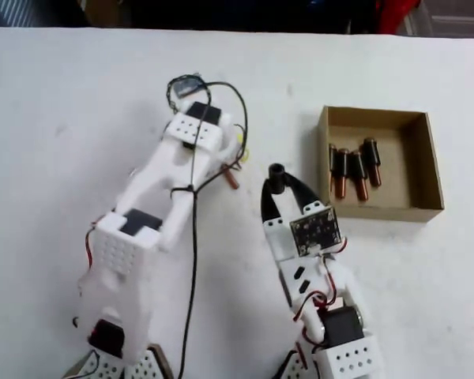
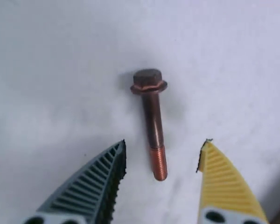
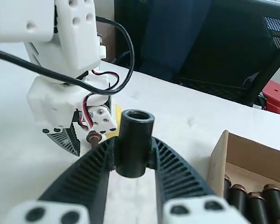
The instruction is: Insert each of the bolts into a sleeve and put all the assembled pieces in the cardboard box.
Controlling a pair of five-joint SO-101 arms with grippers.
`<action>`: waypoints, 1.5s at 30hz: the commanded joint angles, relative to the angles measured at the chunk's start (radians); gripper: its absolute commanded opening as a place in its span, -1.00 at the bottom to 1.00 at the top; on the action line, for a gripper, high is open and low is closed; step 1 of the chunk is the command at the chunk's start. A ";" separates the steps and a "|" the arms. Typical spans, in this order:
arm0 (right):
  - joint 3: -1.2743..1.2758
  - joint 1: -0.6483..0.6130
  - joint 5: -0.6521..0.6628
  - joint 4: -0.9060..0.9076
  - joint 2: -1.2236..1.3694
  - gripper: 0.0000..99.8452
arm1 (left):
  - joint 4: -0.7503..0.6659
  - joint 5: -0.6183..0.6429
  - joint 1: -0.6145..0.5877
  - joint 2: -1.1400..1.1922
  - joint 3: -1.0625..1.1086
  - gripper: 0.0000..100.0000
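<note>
Item 1: copper bolt (image 2: pixel 151 122), lying flat and loose on the white worktop (image 2: pixel 51 56). My left gripper (image 2: pixel 164 144) hangs over it with fingers (image 2: pixel 100 177) spread; the threaded end lies between their tips, touching neither.
Item 2: black sleeve (image 3: pixel 134 142), upright, pinched between the fingers of my right gripper (image 3: pixel 133 156), near the left arm.
Item 3: cardboard box (image 1: pixel 387 212), beside the right arm, holding four assembled pieces (image 1: pixel 357 174) side by side.
</note>
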 commanded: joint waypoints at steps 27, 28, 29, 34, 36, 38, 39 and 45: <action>0.008 0.013 0.012 -0.019 -0.015 -0.97 | -0.100 0.153 -0.071 0.071 -0.041 -0.58; 0.008 0.013 0.012 -0.019 -0.015 -0.97 | -0.101 0.152 -0.071 0.071 -0.041 -0.66; 0.008 0.013 0.012 -0.019 -0.015 -0.97 | -0.104 0.152 -0.071 0.071 -0.041 -0.74; 0.008 0.013 0.012 -0.019 -0.015 -0.97 | -0.106 0.150 -0.073 0.073 -0.041 -0.89; 0.008 0.013 0.012 -0.019 -0.015 -0.97 | -0.106 0.150 -0.074 0.073 -0.041 -0.89; 0.008 0.013 0.012 -0.019 -0.015 -0.97 | -0.106 0.150 -0.077 0.082 -0.043 -0.89; 0.008 0.013 0.012 -0.019 -0.015 -0.97 | -0.106 0.150 -0.077 0.094 -0.048 -0.89; 0.008 0.013 0.012 -0.019 -0.015 -0.97 | -0.097 0.005 -0.081 0.131 -0.051 -0.90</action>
